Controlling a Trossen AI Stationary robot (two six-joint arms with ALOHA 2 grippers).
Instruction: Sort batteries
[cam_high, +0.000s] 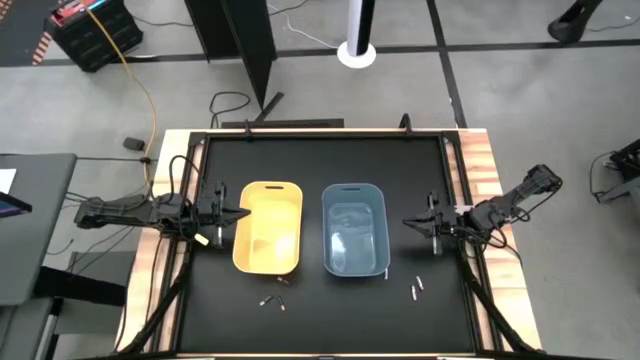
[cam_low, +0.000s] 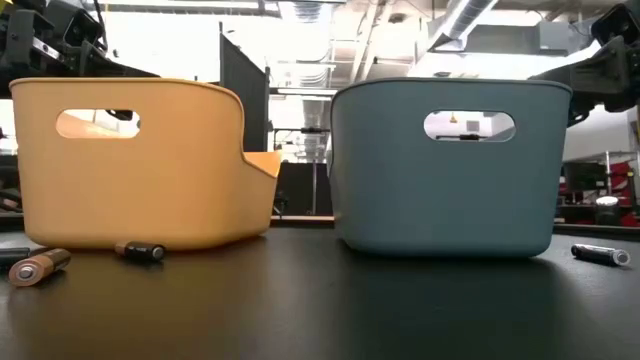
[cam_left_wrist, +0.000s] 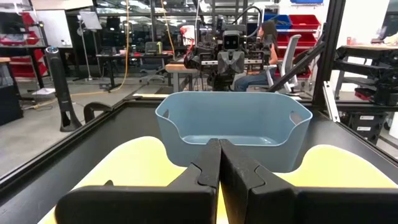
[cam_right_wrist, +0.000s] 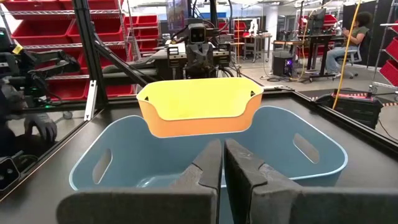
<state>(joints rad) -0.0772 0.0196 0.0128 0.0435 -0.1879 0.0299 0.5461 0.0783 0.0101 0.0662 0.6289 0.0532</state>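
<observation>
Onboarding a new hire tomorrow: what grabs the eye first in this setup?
Two plastic bins sit side by side mid-table on the black mat: a yellow plastic bin on the left and a grey-blue plastic bin on the right. The left gripper and the right gripper flank them, fingers closed. Small slim cylindrical batteries lie loose on the mat in front of the bins.

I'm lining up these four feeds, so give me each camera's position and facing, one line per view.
High: above the table, looking straight down on yellow bin, blue bin, both arms.
Low: table height, looking level at both bins and batteries; arms at the top corners.
Left wrist: over the yellow bin, facing the blue bin; shut left pincer shows.
Right wrist: over the blue bin, facing the yellow bin; shut right pincer shows.
Shared: all four see both bins.
</observation>
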